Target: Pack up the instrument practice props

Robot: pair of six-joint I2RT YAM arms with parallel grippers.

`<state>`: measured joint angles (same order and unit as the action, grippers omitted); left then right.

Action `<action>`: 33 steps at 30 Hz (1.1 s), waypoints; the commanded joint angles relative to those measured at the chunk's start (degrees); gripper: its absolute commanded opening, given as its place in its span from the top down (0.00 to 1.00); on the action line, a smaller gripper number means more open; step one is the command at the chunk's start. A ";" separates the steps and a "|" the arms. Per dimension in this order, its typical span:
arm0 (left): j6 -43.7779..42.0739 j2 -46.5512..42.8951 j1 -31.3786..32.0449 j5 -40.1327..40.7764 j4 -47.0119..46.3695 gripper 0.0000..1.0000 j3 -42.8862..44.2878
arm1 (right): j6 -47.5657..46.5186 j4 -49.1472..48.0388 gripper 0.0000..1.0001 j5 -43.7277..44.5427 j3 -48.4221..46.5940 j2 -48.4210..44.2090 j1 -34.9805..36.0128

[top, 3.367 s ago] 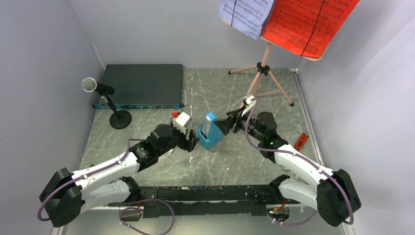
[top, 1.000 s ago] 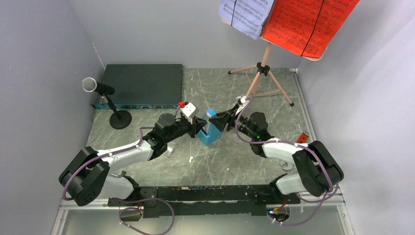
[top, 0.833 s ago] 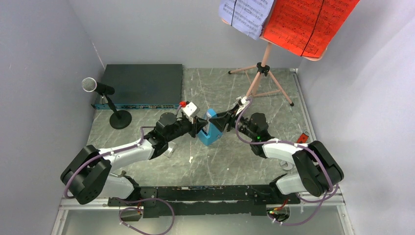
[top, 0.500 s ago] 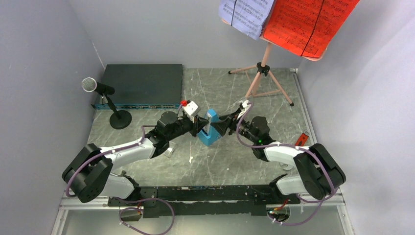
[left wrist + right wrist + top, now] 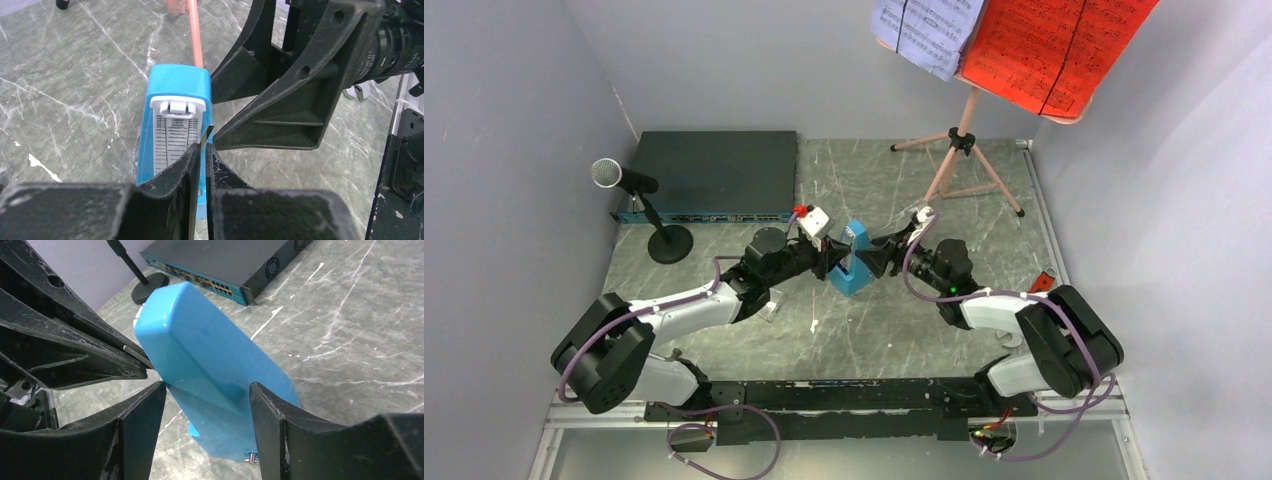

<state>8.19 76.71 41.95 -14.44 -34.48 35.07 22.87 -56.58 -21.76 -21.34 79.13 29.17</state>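
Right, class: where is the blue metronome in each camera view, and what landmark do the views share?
Top external: metronome at centre, between left hand and right hand.
Left wrist: centre-left, scale face towards camera.
Right wrist: centre, plain back, between the right hand's jaws.
Shared landmark: the veined grey table.

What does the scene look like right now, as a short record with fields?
metronome: blue, centre of scene
left tool: shut on the metronome's thin pendulum rod
right tool: fingers either side of metronome body; grip unclear
microphone: standing far left, untouched
music stand: at back, holding red sheet and lavender sheet
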 commanded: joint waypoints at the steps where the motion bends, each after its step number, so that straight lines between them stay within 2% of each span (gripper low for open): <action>1: -0.62 0.11 -0.23 -2.03 -1.66 0.85 2.55 | -1.59 -4.04 0.36 -2.12 -0.12 1.52 -0.34; 21: 0.28 1.51 -0.23 3.23 0.01 0.86 4.92 | -2.33 -3.50 0.38 -3.04 -0.33 1.38 -0.29; 33: 2.00 0.91 -0.21 8.01 0.92 0.83 4.48 | -2.43 -3.50 0.38 -3.24 -0.42 1.38 -0.33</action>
<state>9.19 77.95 41.91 -9.39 -33.34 37.74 21.19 -57.10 -23.31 -21.34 80.58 29.06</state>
